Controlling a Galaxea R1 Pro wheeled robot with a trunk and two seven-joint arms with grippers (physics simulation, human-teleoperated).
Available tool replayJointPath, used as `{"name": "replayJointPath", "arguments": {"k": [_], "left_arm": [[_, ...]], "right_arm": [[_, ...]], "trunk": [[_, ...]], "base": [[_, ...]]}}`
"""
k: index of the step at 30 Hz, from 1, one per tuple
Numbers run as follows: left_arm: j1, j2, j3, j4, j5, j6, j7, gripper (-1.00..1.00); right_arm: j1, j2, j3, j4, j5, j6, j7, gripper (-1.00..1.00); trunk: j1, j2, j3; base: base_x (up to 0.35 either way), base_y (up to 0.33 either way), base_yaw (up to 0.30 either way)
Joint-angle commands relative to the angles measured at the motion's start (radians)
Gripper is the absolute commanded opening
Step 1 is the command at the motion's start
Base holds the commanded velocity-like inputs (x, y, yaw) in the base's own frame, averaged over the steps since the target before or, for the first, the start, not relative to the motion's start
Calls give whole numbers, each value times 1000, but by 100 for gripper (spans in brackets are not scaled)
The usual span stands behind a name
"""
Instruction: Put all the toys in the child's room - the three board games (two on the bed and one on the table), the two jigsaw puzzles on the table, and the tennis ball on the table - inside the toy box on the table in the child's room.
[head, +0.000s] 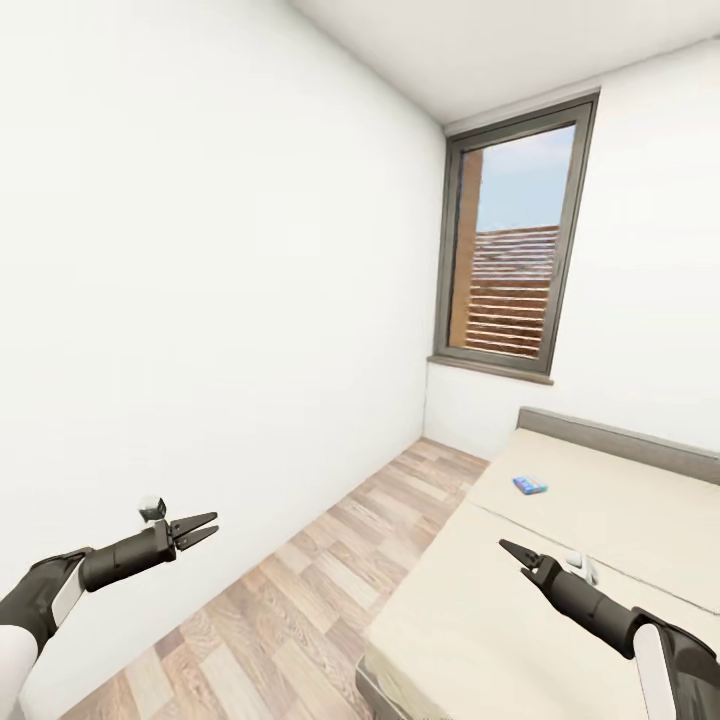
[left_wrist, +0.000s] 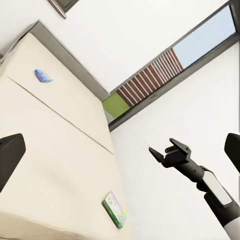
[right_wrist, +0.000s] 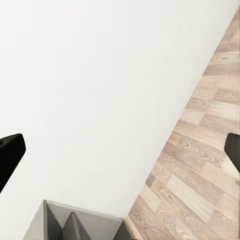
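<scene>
Both grippers, left (head: 203, 528) and right (head: 512, 553), open, empty. Blue board game (head: 530, 486) beyond right gripper on bed (head: 600, 500): likely light, stiff; pinch an edge.

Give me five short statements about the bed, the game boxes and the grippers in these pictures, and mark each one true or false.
1. A small blue board game lies on the bed. True.
2. The left gripper holds a game box. False: it is open and empty.
3. The right gripper is above the bed. True.
4. The floor is carpeted. False: wood planks.
5. A green board game lies on the mattress. True.
</scene>
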Motion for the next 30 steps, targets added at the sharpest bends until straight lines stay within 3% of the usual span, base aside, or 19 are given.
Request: {"name": "replayJointPath", "arguments": {"k": [1,18,30], "left_arm": [[0,0,1,0,0,11,-3,100],[0,0,0,0,0,11,-2,100],[0,0,1,0,0,10,-1,100]], "right_arm": [[-1,0,-2,1,0,4,3,100],[-1,0,-2,2,2,4,3,100],[-1,0,-2,3,2,4,3,100]], "trunk": [[0,-1,0],[0,-1,0],[0,-1,0]], "base": [[0,0,-277],[0,-17,-277],[0,-210,-278]]}}
